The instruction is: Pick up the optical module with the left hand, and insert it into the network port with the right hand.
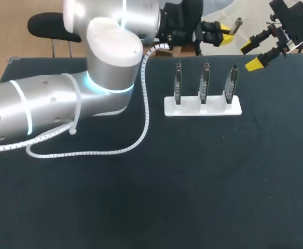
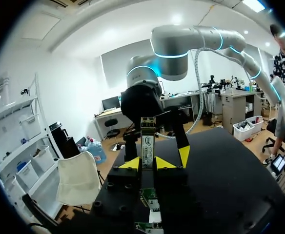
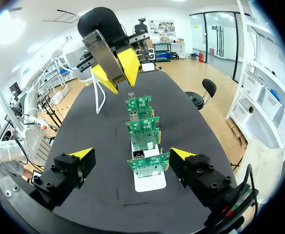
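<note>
The optical module (image 2: 148, 141), a slim metal bar with a white label, stands upright between my left gripper's (image 2: 148, 164) yellow tips, which are shut on it. In the head view that left gripper (image 1: 221, 31) hangs beyond the table's far edge with the module's (image 1: 237, 23) silver end sticking out. My right gripper (image 1: 251, 56) is open at the far right, facing the left one. From the right wrist, beyond the open right gripper (image 3: 132, 155) is the nearest green board (image 3: 147, 165), whose small metal port (image 3: 138, 155) sits on its top edge. The left gripper (image 3: 114, 66) hovers past the boards.
Three green circuit boards (image 1: 205, 83) stand upright in a row in a white holder (image 1: 203, 107) on the black table (image 1: 193, 187). My left arm (image 1: 47, 104) and its white coiled cable (image 1: 141, 124) cover the table's left part.
</note>
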